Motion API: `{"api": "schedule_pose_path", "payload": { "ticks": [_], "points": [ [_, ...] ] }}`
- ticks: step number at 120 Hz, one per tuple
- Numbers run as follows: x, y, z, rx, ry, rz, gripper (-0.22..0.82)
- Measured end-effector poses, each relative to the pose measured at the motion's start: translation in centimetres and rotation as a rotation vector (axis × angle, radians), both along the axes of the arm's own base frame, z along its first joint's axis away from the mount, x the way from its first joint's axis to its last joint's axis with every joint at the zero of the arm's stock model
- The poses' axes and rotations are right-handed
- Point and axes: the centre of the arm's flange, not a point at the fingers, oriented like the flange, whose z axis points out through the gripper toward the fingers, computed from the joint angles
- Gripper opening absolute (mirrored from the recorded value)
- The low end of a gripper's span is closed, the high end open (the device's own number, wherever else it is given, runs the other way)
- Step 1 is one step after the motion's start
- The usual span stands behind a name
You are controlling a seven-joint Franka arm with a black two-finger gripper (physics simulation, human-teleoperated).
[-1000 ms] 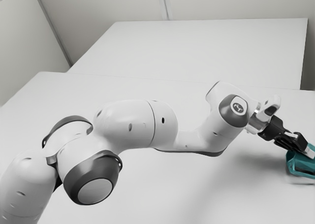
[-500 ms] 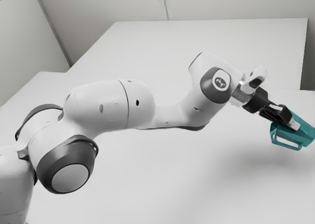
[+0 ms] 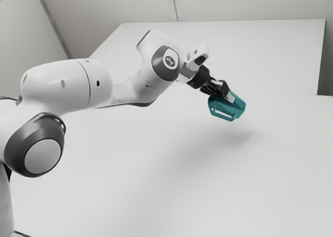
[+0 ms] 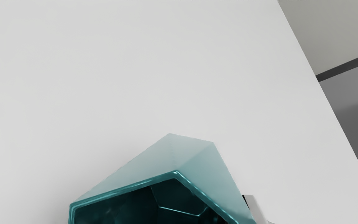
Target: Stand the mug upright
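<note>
Evidently the end effector [image 3: 229, 97] clamps the tilted mug [image 3: 238, 107] aloft by its side (stiff, probably slick), handle [image 3: 224, 115] toward the exterior view's seven o'clock.

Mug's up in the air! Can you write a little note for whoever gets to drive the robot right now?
Pincer: shut on the teal mug.
Mug: tilted, held above the table, its shadow on the tabletop.
Done: mug gripped and off the table.
Left: turn it straight, lower it onto its base, let go, back away. I'd go gently, as it could tip if released at this slant.
</note>
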Motion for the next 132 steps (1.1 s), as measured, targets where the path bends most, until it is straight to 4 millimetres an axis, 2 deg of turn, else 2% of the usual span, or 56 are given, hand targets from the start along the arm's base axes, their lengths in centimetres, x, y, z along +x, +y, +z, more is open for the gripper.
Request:
{"api": "schedule_pose_path", "payload": {
  "ticks": [15, 26, 43, 61, 72, 88, 108, 132],
  "points": [
    [0.4, 6.9, 0.9, 0.062, -0.006, 0.07, -0.18],
    [0.4, 10.8, 0.8, 0.116, -0.002, 0.101, -0.18],
    [0.6, 14.8, 0.3, 0.225, -0.001, 0.115, -0.18],
    [0.6, 19.1, 1.9, 0.391, -0.026, 0.114, -0.18],
    [0.3, 20.3, 2.9, 0.483, -0.031, 0.102, -0.18],
    [0.1, 21.3, 2.5, 0.595, -0.003, 0.089, -0.18],
    [0.0, 21.7, 0.7, 0.677, 0.055, 0.083, -0.18],
    [-0.2, 21.6, -2.6, 0.746, 0.151, 0.069, -0.18]
  ]
}}
